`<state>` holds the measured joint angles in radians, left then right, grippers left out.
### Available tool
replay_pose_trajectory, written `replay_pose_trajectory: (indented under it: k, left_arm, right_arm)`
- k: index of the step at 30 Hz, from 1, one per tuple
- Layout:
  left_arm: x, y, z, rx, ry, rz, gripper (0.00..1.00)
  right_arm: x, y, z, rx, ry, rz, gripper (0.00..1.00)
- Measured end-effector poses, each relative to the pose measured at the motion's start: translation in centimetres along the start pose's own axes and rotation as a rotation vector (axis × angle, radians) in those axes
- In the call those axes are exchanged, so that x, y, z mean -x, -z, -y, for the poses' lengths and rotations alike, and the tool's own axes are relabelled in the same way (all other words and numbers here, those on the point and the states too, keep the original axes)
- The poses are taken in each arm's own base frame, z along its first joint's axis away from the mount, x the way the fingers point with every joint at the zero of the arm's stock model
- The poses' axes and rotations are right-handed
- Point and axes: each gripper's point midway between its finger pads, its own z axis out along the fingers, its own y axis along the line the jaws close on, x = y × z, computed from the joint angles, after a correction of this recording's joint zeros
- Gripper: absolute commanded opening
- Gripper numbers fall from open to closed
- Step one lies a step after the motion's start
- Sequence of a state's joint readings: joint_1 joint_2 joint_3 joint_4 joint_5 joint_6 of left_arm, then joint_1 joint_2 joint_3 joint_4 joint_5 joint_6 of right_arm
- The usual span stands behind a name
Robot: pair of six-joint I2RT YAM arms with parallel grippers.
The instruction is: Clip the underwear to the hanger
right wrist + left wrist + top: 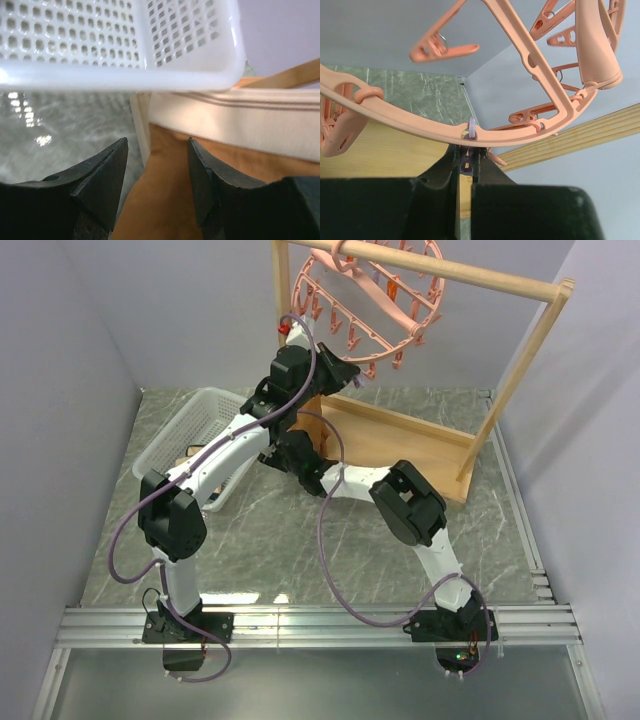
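Note:
The salmon-pink hanger (372, 292) hangs from the wooden rack's rail, clips dangling from its ring. My left gripper (345, 370) is raised to its lower rim. In the left wrist view the ring (420, 125) crosses just above my left gripper (467, 152), whose jaws are pinched on a small clip (466, 166) hanging from the ring. My right gripper (157, 142) is open, its jaws straddling the brown underwear (165, 200) just below the pale waistband (235, 120), without gripping it. In the top view the underwear is partly hidden under the arms.
A white mesh basket (195, 430) stands at the left; its rim (115, 77) sits just beyond the right gripper. The wooden rack (520, 350) with its base box (400, 440) stands at the back. Grey walls enclose the marbled table (280, 540).

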<state>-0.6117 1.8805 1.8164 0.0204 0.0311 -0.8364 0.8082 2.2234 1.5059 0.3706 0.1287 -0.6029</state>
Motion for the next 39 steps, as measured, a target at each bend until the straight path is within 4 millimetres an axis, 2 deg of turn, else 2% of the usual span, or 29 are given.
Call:
replay_pose_trajectory:
  k: [7, 14, 19, 22, 23, 26, 29, 34, 36, 39]
  left_arm:
    - [0.0, 0.0, 0.0, -0.002, 0.002, -0.002, 0.00]
    - [-0.1, 0.0, 0.1, -0.004, 0.016, -0.005, 0.00]
    - [-0.1, 0.0, 0.2, -0.005, 0.019, -0.006, 0.00]
    - [-0.1, 0.0, 0.1, -0.005, 0.020, -0.006, 0.00]
    - [-0.1, 0.0, 0.1, -0.005, 0.020, -0.006, 0.00]
    - [-0.1, 0.0, 0.1, -0.004, 0.020, -0.007, 0.00]
    - [-0.1, 0.0, 0.1, -0.003, 0.019, -0.008, 0.00]
    - [-0.2, 0.0, 0.1, -0.004, 0.022, -0.010, 0.00]
    - [-0.2, 0.0, 0.1, -0.010, 0.027, -0.017, 0.00]
    - [-0.1, 0.0, 0.2, -0.015, 0.027, -0.018, 0.00]
  right_arm:
    - [1.7, -2.0, 1.3, -0.035, 0.012, 0.006, 0.55]
    - [0.2, -3.2, 0.4, -0.003, 0.061, -0.055, 0.49]
    - [-0.3, -3.7, 0.2, 0.013, 0.101, -0.086, 0.28]
    - [0.0, -3.7, 0.3, 0.018, 0.107, -0.081, 0.11]
    - [0.0, -3.7, 0.4, 0.018, 0.108, -0.079, 0.00]
    - [0.0, -3.6, 0.4, 0.017, 0.103, -0.068, 0.00]
    - [-0.5, -2.6, 0.1, 0.034, 0.089, -0.054, 0.00]
    - [-1.6, 1.6, -0.7, 0.101, 0.047, -0.046, 0.00]
    - [-1.3, 3.4, -0.3, 0.123, 0.018, -0.026, 0.00]
    - [0.0, 5.6, 1.9, 0.119, -0.036, 0.036, 0.00]
